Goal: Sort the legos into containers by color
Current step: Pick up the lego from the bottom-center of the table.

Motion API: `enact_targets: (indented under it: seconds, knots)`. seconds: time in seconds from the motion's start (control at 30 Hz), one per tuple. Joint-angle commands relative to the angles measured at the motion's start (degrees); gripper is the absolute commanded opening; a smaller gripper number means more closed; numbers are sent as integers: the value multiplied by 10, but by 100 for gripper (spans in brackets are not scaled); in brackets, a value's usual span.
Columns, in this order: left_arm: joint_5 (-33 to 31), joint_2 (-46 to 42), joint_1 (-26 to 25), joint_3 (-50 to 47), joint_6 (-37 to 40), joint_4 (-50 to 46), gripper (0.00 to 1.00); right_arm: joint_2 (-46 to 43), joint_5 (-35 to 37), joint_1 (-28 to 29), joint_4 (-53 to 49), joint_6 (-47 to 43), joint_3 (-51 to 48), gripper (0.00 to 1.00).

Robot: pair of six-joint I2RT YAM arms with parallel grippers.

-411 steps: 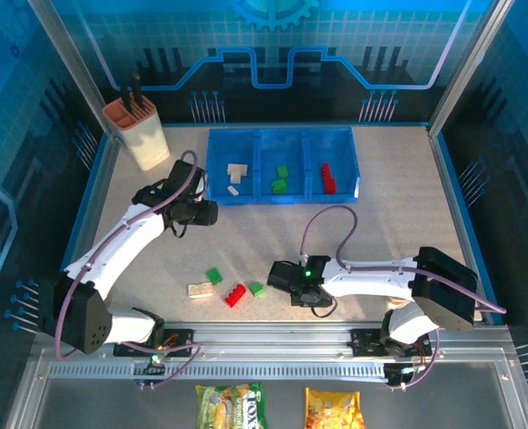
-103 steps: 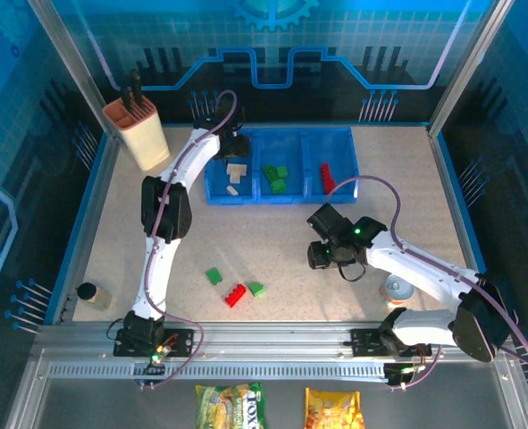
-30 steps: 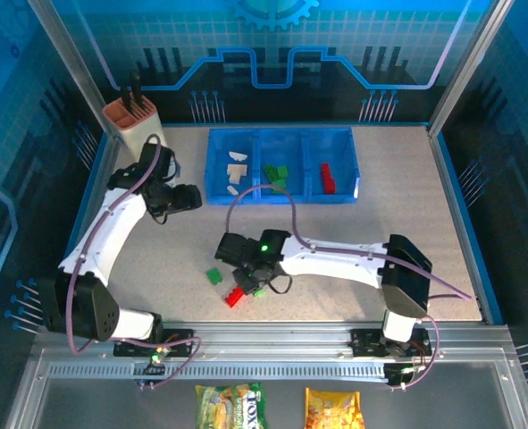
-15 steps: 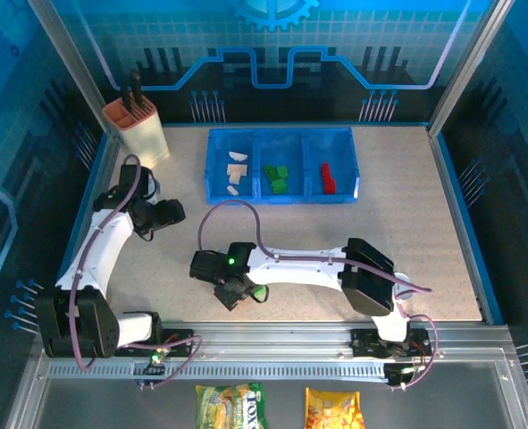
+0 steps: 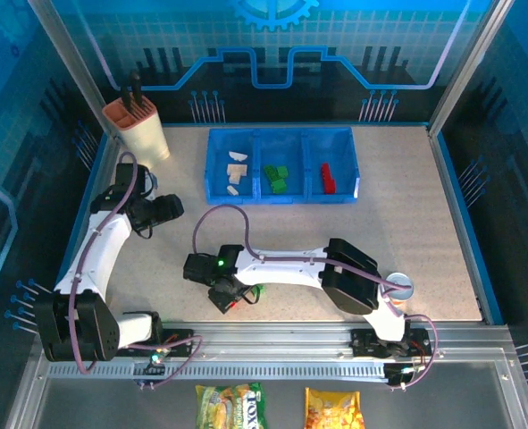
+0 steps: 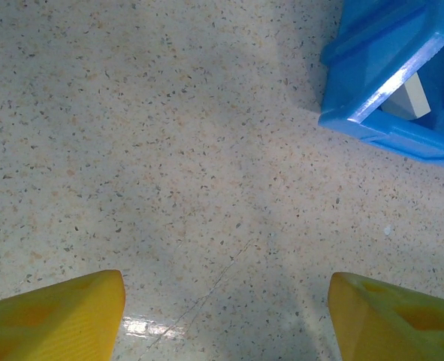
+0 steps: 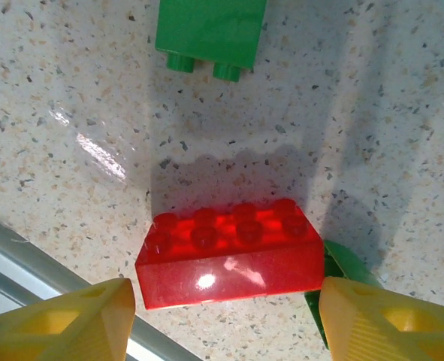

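a red lego point(image 7: 233, 259) lies on the speckled table point(image 7: 432, 113), low in the right wrist view, between the fingers of the right gripper point(image 5: 227, 293), whose jaws are wide apart. a green lego point(image 7: 210, 30) lies above it. the blue containers point(image 5: 282, 197) sit at the upper middle of the top view: cream legos point(image 5: 236, 170) in the left bin, green legos point(image 5: 278, 177) in the middle, red legos point(image 5: 328, 177) in the right. the left gripper point(image 5: 161, 211), jaws apart too, hangs to their left.
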Motion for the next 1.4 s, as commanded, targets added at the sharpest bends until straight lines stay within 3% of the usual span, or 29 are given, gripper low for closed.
enact_targets:
  seconds: [0.0,0.6,1.13,1.37]
  knots:
    - [17,-7,7,-6,5,6,73,17,-16,-5,-6,10,14,68]
    - [18,-7,7,-6,6,7,73,20,-5,-6,-29,8,43,69]
    - [18,-7,7,-7,8,5,73,42,19,-5,-69,-24,77,82]
    - [18,-5,7,-7,8,4,73,57,11,-5,-55,-25,70,82]
